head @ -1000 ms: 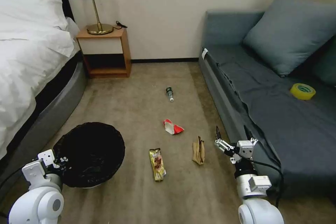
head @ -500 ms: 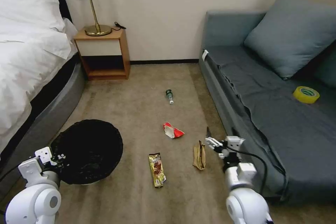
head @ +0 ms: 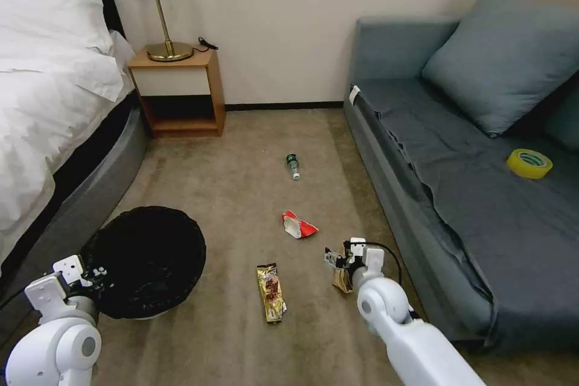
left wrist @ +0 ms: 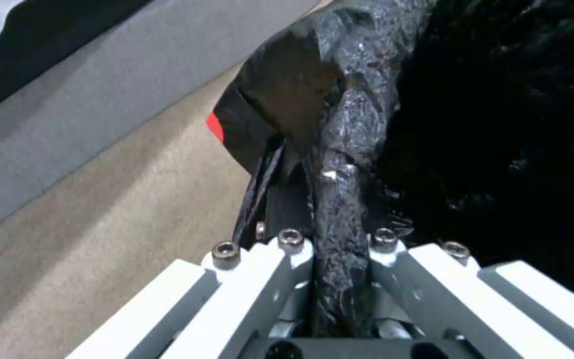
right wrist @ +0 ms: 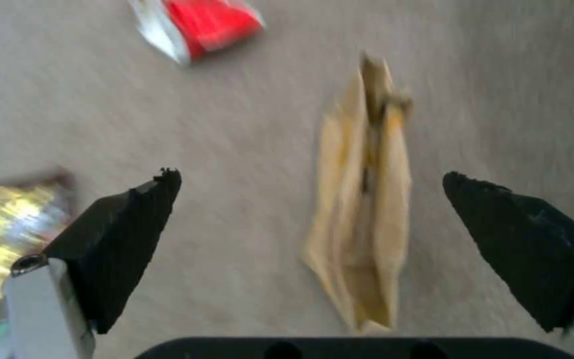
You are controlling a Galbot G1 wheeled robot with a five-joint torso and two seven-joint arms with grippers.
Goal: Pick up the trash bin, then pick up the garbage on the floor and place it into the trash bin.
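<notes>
So the floor was a beige short-pile carpet (head: 241, 193) in a small bedroom, with a white-sheeted bed (head: 48, 102) along the left, a wooden nightstand (head: 178, 93) holding a brass lamp (head: 160, 12) against the back wall, and a grey-blue sofa (head: 470, 181) on the right with a yellow tape roll (head: 529, 163) sitting on its seat. The small round bin lined with a crinkly black bag (head: 145, 262) was at the lower left near the bed, and the left gripper (head: 90, 274) was clamped on its rim; the left wrist view showed up close that the fingers (left wrist: 260, 279) were pinched on a fold of the bag (left wrist: 340, 199). I counted four litter pieces on the carpet: a small clear bottle with a green label (head: 293, 164) farthest off, a red-and-white wrapper (head: 298, 224) in the middle, a gold-brown snack wrapper (head: 271, 291) nearer, and a crumpled tan paper (head: 342, 277) right under the right gripper (head: 338, 260). The right wrist view filled in the rest: that gripper (right wrist: 310, 204) was spread wide above the tan paper (right wrist: 363, 219), holding nothing, with one black pad (right wrist: 127, 234) on each side of it and the red wrapper (right wrist: 197, 25) just beyond.
</notes>
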